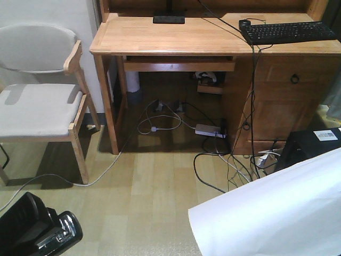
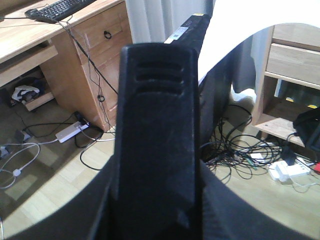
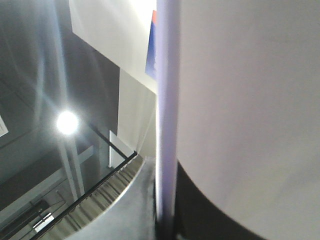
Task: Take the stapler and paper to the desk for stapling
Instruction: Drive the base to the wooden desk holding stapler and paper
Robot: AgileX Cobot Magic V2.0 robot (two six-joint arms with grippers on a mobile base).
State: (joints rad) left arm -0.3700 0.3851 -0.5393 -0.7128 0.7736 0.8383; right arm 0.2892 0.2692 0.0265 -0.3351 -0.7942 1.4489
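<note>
Worktop (image 1: 160, 37) is standing ahead, carrying a black keyboard (image 1: 287, 32) at its right end. Paper (image 1: 277, 213) is hanging in the air low at the right, well apart from the worktop — right fingers (image 3: 200, 215) are clamping its edge. Stapler (image 2: 155, 125) is being held above the floor at lower left — left fingers (image 2: 240, 215) are gripping it on both sides.

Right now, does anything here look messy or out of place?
Yes: loose cables sprawl tangled across the floor under the desk, and the black keyboard sits askew near its front edge.
</note>
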